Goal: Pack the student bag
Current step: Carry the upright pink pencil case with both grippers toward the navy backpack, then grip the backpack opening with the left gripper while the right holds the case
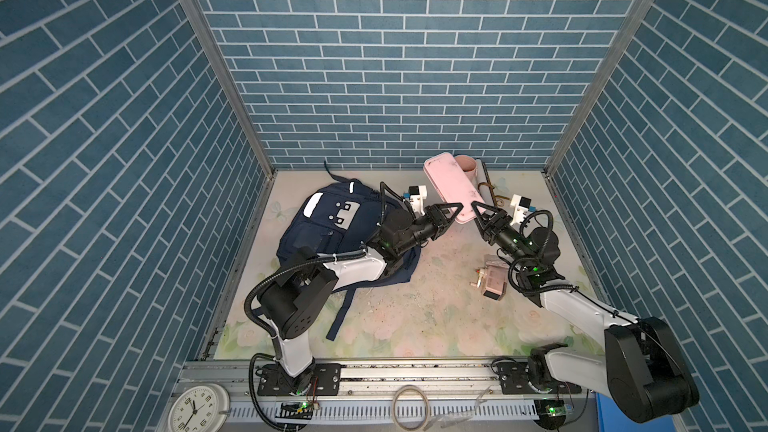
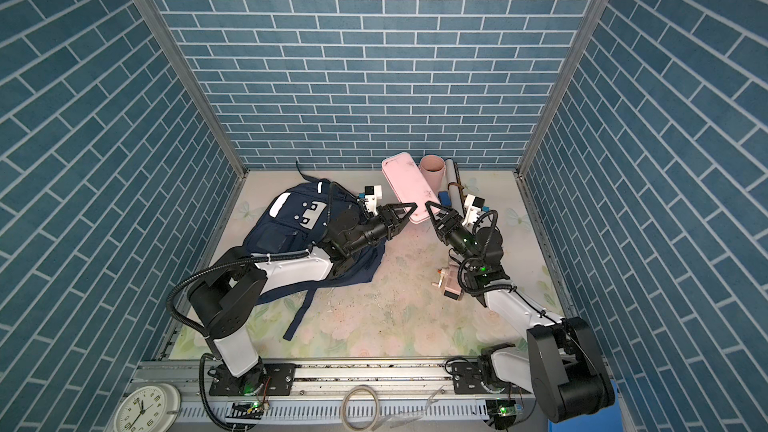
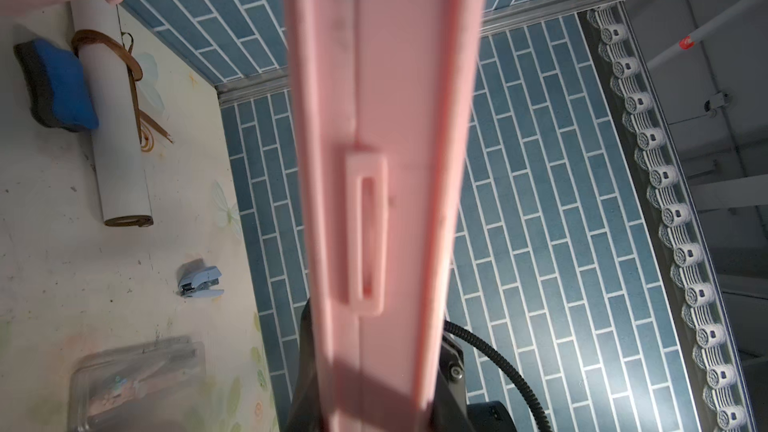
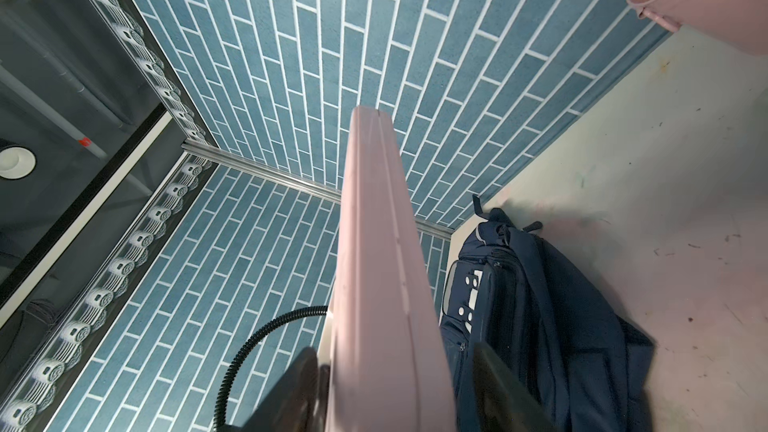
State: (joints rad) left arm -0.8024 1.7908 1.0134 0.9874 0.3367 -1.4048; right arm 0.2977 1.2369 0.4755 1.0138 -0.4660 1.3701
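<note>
The bag (image 1: 328, 222) (image 2: 291, 222) lies flat at the back left of the worktop (image 1: 415, 305). Its patch faces up, its handle points to the back wall and its straps trail toward the front. Its long axis runs from back right to front left. I cannot make out an open mouth; the left arm covers the bag's right edge.

Just right of the bag, a pink case (image 1: 451, 184) (image 2: 409, 184) is held clear of the worktop. Its long axis rises from its low near end up and back toward the wall. The left jaws are clamped on that low end, partly closed across the case's thin sides, as the left wrist view (image 3: 386, 118) shows. The right jaws stand partly open around the same end from the other side. In the right wrist view (image 4: 378, 263) one finger is against the case and the other stands apart from it, with the bag (image 4: 540, 305) showing through the gap.

The bag lies left of both jaws, and the left arm is much the nearer. The move probably depends on which arm ends up carrying the case.
</note>
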